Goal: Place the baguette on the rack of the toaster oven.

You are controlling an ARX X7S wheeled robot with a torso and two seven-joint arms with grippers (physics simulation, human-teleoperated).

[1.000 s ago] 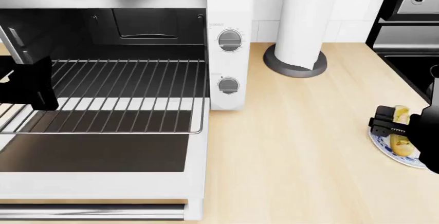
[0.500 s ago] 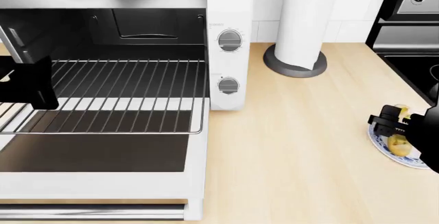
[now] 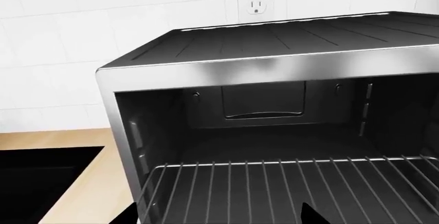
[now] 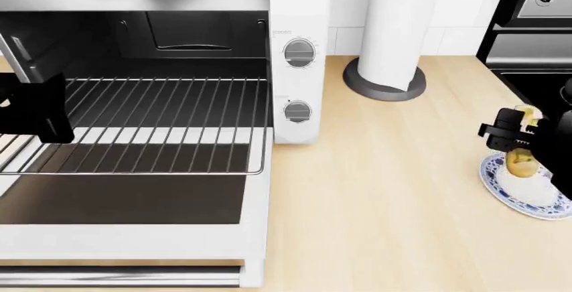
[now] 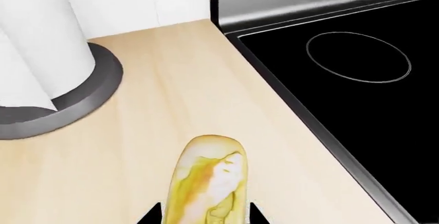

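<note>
The golden-yellow baguette (image 4: 523, 161) hangs lifted off the small blue-rimmed plate (image 4: 527, 198) at the right edge of the counter. My right gripper (image 4: 514, 139) is shut on it; in the right wrist view the two fingertips flank the baguette (image 5: 207, 183). The white toaster oven (image 4: 299, 71) stands open at the left, its silver wire rack (image 4: 152, 128) pulled forward over the lowered glass door (image 4: 125, 201). My left gripper (image 4: 36, 108) is open at the rack's left side; the left wrist view looks into the oven cavity over the rack (image 3: 288, 188).
A white paper-towel roll on a dark base (image 4: 386, 81) stands behind, between oven and plate. A black cooktop (image 5: 357, 80) borders the counter's right edge. The cooktop's steel back panel is at the far right. A dark sink (image 3: 41, 178) lies left of the toaster oven.
My right gripper has risen with the baguette, lifting it off the plate and tipping it more upright. The left arm has not moved.
</note>
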